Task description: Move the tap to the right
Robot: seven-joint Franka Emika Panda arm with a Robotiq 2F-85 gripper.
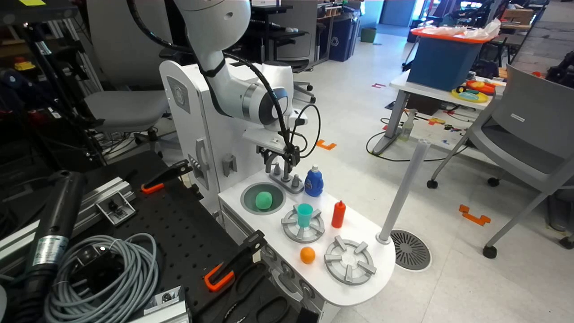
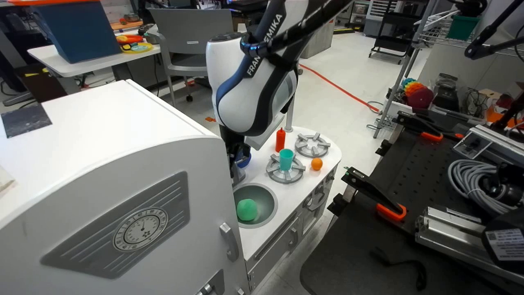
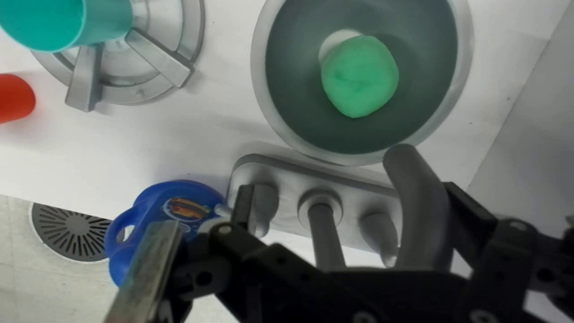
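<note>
Wrist view: the gripper (image 3: pixel 347 206) fills the lower edge, its fingers (image 3: pixel 471 220) spread wide with nothing gripped. In the gap, right of the lower middle, is the tap (image 3: pixel 419 202), its grey hooked spout standing over a base just beside the sink (image 3: pixel 258 72). The finger on the right overlaps the spout; whether they touch I cannot tell. A blue bottle (image 3: pixel 148 208) is at lower left, partly behind the other finger. The step in hand looks to be passing over the tap, toward the blue bottle. The next move likely calls for lowering the open fingers around the bottle, then closing on it. The spout's bend is hidden behind the gripper.

In an exterior view, the arm (image 1: pixel 233 94) slants down from the top, left of centre, and the tap is near the middle of the frame, just under the gripper. The dark fingers crowd it, so contact is hard to read.

In an exterior view, a white cabinet (image 2: pixel 102 184) fills the lower left and cuts off part of the sink; most of the tap, near centre, is masked by the gripper.
</note>
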